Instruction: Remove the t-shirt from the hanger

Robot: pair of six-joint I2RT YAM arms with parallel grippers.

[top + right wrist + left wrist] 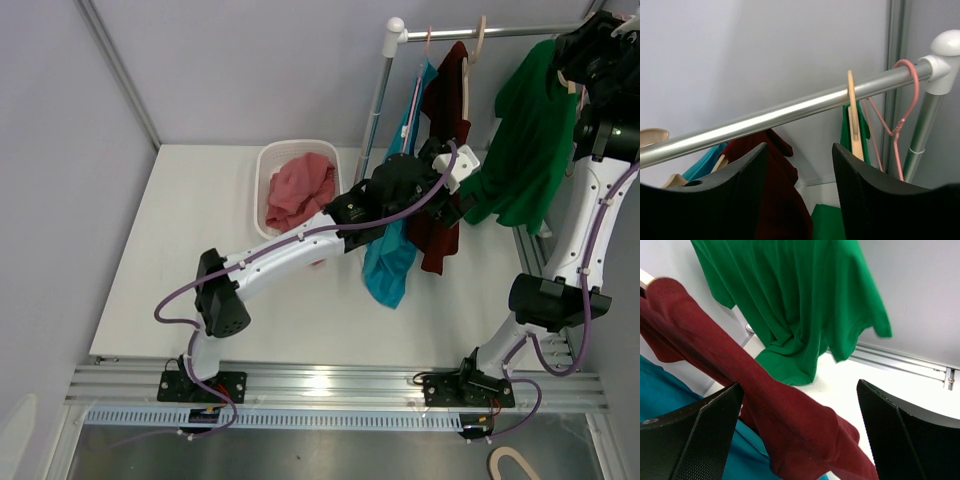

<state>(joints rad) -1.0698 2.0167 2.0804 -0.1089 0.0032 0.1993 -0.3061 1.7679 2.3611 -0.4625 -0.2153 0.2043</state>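
Three t-shirts hang on the rail (500, 32): teal (390, 260), maroon (450, 100) and green (530, 140). My left gripper (455, 195) is open at the maroon shirt's lower half. In the left wrist view a fold of maroon cloth (790, 415) lies between the wide-apart fingers of the left gripper (800, 390), not pinched. The green shirt (800, 300) hangs behind and the teal shirt (670, 400) is at lower left. My right gripper (590, 40) is open and empty (800, 150) just below the rail (790, 112). It is beside the green shirt's wooden hanger (854, 120).
A white basket (275, 160) at the table's back holds a pink-red garment (300, 185). An empty pink wire hanger (900, 125) hangs near the rail's end cap. The rack's upright post (375, 110) stands beside the basket. A loose wooden hanger (515, 465) lies below the table's front edge.
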